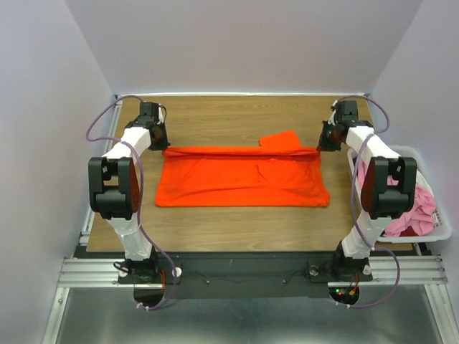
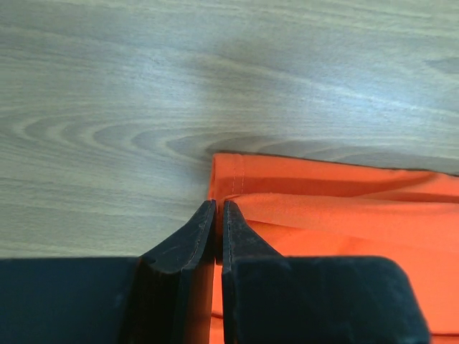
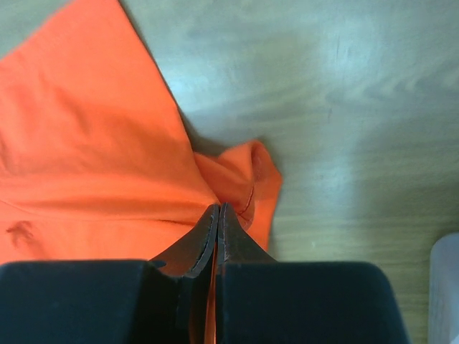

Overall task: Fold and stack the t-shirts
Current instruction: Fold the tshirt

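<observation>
Robotics laboratory test cell. Two white-and-black jointed robot arms, left (image 1: 118, 183) and right (image 1: 384, 186), are bolted at the near edge of a wood-grain tabletop (image 1: 237, 222) mounted on a slotted aluminium rail frame (image 1: 86, 271). Plain pale lavender wall panels (image 1: 244, 43) enclose three sides. Loose purple cables (image 1: 93, 125) run along the arms. A bright orange t-shirt (image 1: 240, 183) lies spread on the tabletop, beside a white plastic bin (image 1: 405, 150).

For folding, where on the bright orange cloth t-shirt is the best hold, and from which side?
Its two far corners, pinched from above at the ends of the far edge. The bright orange cloth t-shirt lies flat and wide, so holding both ends should keep that edge straight. The left gripper and right gripper are shut on those corners.
</observation>
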`<state>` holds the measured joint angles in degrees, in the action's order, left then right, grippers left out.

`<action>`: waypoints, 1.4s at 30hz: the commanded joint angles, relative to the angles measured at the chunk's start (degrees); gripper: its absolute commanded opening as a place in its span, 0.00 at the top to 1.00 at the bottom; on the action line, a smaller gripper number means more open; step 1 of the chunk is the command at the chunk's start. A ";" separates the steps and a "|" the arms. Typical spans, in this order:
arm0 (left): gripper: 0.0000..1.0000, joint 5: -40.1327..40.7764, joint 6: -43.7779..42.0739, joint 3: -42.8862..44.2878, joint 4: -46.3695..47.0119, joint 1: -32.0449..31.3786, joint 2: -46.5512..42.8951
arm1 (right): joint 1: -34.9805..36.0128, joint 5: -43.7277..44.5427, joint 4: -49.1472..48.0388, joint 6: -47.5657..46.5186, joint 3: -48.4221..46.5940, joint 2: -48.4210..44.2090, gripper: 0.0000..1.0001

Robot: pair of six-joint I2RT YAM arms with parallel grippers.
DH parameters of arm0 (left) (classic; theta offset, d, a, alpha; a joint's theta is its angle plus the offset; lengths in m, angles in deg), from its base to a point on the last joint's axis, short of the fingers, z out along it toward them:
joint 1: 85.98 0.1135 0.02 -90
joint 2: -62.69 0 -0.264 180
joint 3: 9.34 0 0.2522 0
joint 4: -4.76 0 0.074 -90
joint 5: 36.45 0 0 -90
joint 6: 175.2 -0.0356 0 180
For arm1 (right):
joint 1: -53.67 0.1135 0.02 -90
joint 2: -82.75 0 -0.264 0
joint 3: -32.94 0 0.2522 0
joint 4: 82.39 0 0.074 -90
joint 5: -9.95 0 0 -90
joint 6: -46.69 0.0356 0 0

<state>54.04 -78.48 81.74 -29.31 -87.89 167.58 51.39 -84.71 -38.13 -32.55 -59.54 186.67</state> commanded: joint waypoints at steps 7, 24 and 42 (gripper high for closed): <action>0.78 -0.23 2.33 -4.19 1.77 -0.37 0.50 | -0.35 1.51 -1.23 2.68 4.28 1.37 0.94; 0.02 1.35 8.57 -3.67 -2.71 -0.55 -11.63 | 4.48 -4.13 -1.15 -3.29 -11.01 6.45 0.46; 0.12 0.21 8.31 -7.79 -2.01 -0.81 -14.35 | 9.67 1.06 -1.23 -6.54 -30.09 26.77 0.51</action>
<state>54.43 -69.91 74.70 -31.37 -88.22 156.60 59.76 -86.53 -38.39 -37.53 -86.25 212.68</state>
